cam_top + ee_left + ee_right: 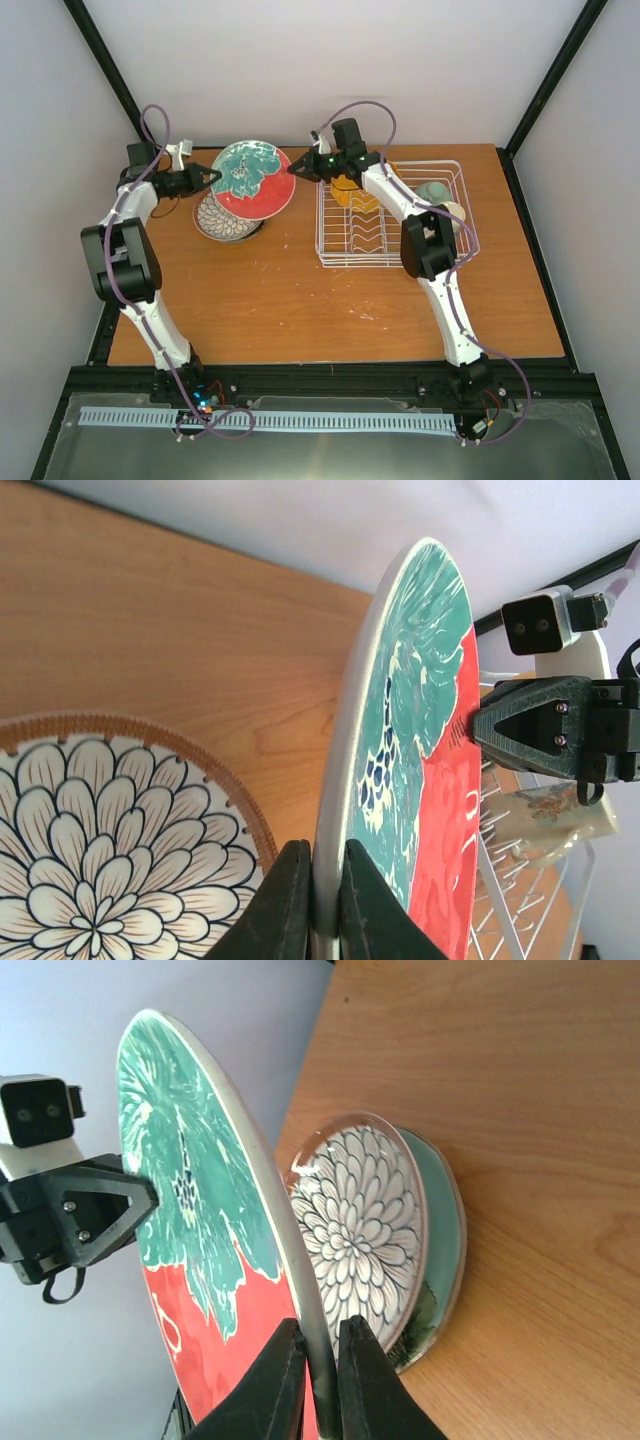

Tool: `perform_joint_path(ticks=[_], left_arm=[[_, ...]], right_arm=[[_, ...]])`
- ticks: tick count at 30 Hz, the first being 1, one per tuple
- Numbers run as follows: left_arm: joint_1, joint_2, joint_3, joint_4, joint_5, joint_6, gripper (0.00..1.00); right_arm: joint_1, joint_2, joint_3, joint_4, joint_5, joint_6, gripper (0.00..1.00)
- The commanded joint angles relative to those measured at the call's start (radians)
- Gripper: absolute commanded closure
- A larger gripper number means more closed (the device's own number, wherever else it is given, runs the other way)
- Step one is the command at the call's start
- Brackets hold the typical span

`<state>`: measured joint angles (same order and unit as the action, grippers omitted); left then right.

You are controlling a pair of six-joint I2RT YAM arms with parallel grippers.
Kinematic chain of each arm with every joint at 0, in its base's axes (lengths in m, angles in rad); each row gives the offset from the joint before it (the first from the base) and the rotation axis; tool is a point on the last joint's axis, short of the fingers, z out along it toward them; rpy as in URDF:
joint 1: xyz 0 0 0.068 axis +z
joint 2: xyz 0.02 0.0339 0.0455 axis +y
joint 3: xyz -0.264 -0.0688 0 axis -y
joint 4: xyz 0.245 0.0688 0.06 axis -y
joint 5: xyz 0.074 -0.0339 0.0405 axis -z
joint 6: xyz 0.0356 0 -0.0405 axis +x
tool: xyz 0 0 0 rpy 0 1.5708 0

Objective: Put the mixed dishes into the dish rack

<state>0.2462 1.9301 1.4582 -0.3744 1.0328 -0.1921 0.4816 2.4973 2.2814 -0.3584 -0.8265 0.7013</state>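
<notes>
Plate: the round red-and-teal glazed ceramic plate (251, 180) is hanging in the air off the wooden surface (300, 300), its face tilting up, just left of the white wire dish rack (322, 232).
Left tool: the left tool (325, 905) is pinching the plate's near rim, with both fingers pressed onto the edge.
Right tool: the right tool (320, 1380) is pinching the opposite rim in the same way (so the plate is being shared between two grips).
Handling: I am judging it stiff, fairly heavy for its thickness, slick with glaze and liable to chip or shatter if dropped. The rim is the only sensible hold, and a shallow pinch there is risking a slip or a swing once one tool lets go.
Below: the white plate with a dark floral pattern (110, 850) is lying flat on the surface under the lifted plate, resting on a teal-glazed dish (447, 1260).
Rack: the orange-yellow scalloped plate (350, 192) is standing among the prongs, and the small teal bowl (433, 190) and cream mug (452, 212) are sitting at the far right end.
Progress: three pieces are looking loaded, and this plate is waiting for a free prong slot.
</notes>
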Motion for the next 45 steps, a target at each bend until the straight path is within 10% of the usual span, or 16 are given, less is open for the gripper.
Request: perform_joint_path(ticks=[1, 11, 17, 45], left_arm=[[-0.166, -0.144, 0.046, 0.005, 0.224, 0.031, 0.99], [-0.167, -0.242, 0.066, 0.026, 0.246, 0.005, 0.99], [-0.167, -0.220, 0.088, 0.049, 0.281, -0.012, 0.99], [-0.168, -0.218, 0.142, -0.017, 0.115, 0.070, 0.70]], right_arm=[[0.112, -0.070, 0.051, 0.073, -0.184, 0.020, 0.94], [0.115, -0.100, 0.031, 0.150, -0.305, 0.040, 0.74], [0.115, -0.110, 0.015, 0.193, -0.384, 0.048, 0.97], [0.028, -0.506, -0.193, -0.049, -0.027, -0.521, 0.97]])
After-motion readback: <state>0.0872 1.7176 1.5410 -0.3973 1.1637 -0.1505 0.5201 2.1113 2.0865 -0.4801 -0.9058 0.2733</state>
